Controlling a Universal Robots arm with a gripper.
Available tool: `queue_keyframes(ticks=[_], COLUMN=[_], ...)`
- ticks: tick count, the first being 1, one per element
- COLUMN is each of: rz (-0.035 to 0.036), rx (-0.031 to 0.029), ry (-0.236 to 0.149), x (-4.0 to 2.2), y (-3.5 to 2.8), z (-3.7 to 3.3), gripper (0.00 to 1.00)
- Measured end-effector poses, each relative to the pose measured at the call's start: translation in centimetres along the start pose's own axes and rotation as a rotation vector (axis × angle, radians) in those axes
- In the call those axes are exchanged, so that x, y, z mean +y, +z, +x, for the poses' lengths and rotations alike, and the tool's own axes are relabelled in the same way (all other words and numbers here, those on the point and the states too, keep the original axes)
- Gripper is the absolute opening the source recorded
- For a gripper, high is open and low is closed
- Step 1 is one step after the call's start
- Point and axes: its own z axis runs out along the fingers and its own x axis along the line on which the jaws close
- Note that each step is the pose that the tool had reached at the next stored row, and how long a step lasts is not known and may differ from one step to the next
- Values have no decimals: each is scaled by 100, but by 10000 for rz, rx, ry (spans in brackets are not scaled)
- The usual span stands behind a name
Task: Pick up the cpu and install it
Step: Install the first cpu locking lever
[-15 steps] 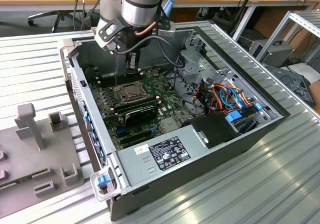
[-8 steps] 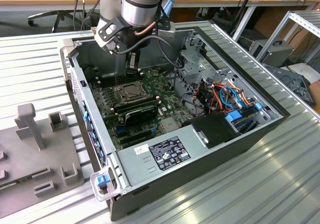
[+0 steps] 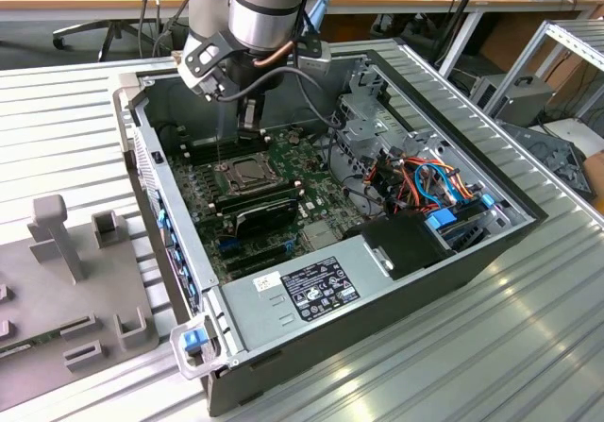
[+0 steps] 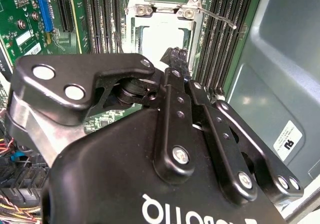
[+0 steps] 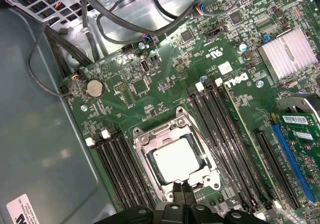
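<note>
The cpu is a pale silver square lying flat inside the socket on the green motherboard. In the second wrist view the cpu shows as a bright glare within the socket's metal frame. My gripper hangs just above the socket's edge, beside the cpu, fingers pressed together with nothing between them. In the exterior view the gripper hovers over the socket at the far side of the open computer case.
Black memory slots flank the socket on both sides. A finned heatsink, a blue slot and loose cables lie nearby. The case wall stands close. A grey fixture tray lies outside the case.
</note>
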Motion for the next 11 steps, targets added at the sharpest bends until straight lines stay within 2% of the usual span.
queue_keyframes(ticks=[11], rz=[-23], rx=[10], ry=[846], x=[0], y=[0], z=[0], gripper=[11])
